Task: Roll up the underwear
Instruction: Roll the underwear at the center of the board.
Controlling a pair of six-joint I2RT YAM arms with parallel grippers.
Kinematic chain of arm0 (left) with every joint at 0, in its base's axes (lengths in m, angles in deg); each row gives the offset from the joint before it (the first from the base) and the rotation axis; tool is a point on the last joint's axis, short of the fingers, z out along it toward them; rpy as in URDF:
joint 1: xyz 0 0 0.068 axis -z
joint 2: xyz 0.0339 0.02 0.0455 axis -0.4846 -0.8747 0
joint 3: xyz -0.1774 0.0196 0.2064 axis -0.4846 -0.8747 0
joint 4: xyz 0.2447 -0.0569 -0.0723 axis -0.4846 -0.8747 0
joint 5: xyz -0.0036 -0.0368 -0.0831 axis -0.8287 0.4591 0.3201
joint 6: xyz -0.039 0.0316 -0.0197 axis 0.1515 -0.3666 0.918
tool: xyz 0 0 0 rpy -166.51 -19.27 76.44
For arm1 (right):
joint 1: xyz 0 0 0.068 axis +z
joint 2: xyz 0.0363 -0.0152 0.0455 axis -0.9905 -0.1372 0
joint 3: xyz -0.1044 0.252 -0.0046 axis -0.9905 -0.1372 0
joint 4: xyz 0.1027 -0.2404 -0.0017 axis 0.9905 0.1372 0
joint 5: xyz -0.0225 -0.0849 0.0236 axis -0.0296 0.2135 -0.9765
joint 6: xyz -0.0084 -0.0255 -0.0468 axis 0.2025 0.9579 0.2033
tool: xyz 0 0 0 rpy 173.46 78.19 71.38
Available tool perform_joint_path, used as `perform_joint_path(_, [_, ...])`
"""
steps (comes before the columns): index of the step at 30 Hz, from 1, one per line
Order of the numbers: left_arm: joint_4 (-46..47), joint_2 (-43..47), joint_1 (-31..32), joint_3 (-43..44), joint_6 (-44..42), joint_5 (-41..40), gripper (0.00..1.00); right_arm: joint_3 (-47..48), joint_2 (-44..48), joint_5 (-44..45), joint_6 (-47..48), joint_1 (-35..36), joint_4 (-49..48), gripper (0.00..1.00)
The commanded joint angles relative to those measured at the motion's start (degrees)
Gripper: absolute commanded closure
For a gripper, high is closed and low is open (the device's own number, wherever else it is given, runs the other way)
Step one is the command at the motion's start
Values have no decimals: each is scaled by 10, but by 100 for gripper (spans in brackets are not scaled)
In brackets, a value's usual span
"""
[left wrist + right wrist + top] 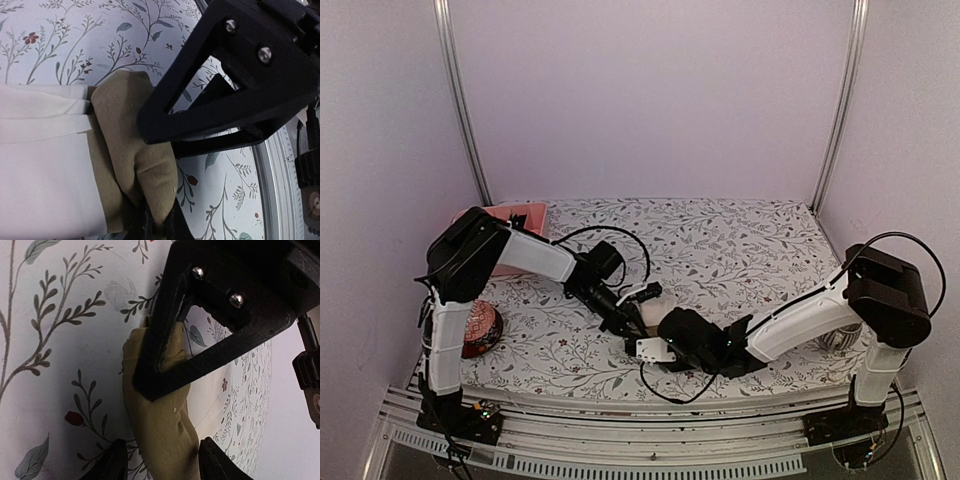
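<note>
Looking at the underwear [125,130], you had it bunched but not yet rolled, low in the middle of the top view. Your left gripper [155,227] pinched it. Your right gripper [162,460] sat around it, squeezing or not I couldn't tell.

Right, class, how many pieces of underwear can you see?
1: tan underwear, front middle of the table, pinched by the left gripper. Another may be hidden.
</note>
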Motion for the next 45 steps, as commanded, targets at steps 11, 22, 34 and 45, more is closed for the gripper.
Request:
perform_joint_path(11, [-71, -32, -11, -8, 6, -47, 100, 21, -52, 1, 6, -14, 15, 79])
perform_joint_path(22, [80, 134, -11, -128, 37, -132, 19, 86, -48, -107, -110, -14, 204, 96])
perform_joint_path(34, [396, 335, -12, -356, 27, -212, 1, 154, -65, -286, -175, -48, 340, 95])
perform_joint_path(45, [595, 446, -5, -525, -45, -204, 15, 253, -123, -423, -187, -96, 460, 93])
